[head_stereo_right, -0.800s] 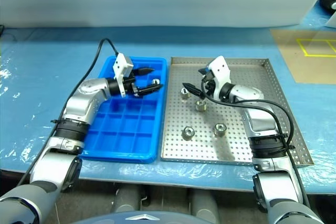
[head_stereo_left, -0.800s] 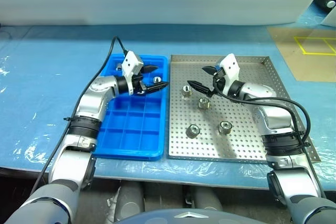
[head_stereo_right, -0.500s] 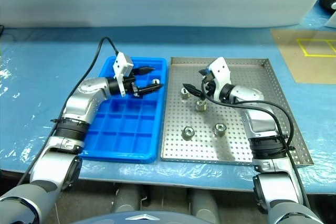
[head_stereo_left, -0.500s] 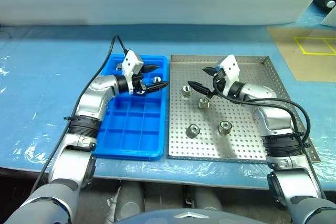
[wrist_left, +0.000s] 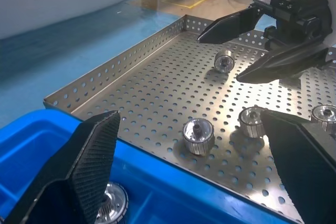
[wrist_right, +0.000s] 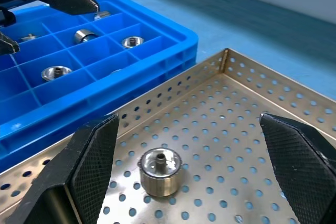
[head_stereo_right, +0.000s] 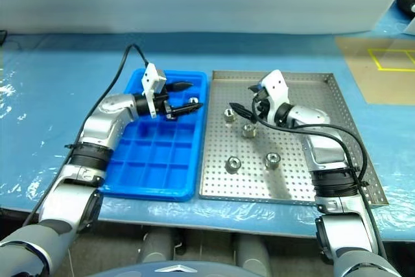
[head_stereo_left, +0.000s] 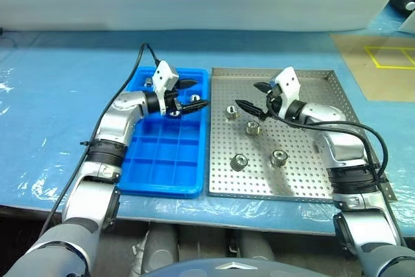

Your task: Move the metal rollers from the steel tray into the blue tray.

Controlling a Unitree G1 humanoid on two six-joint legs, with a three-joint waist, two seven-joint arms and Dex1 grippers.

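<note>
The steel tray (head_stereo_left: 305, 173) sits just right of the blue tray (head_stereo_left: 159, 173). Five metal rollers (head_stereo_left: 239, 161) lie loose on its perforated floor; a few more rest in the blue tray's far compartments. Left gripper (head_stereo_left: 189, 95) hangs spread and empty over those compartments, right gripper (head_stereo_left: 254, 96) spread and empty above the steel tray's far rollers.

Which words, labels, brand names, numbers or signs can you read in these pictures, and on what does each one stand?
None: no readable text on the blue tray, the steel tray, the rollers or either gripper.
Only a yellow outlined rectangle, wordless, marks the tan sheet at the far right.
</note>
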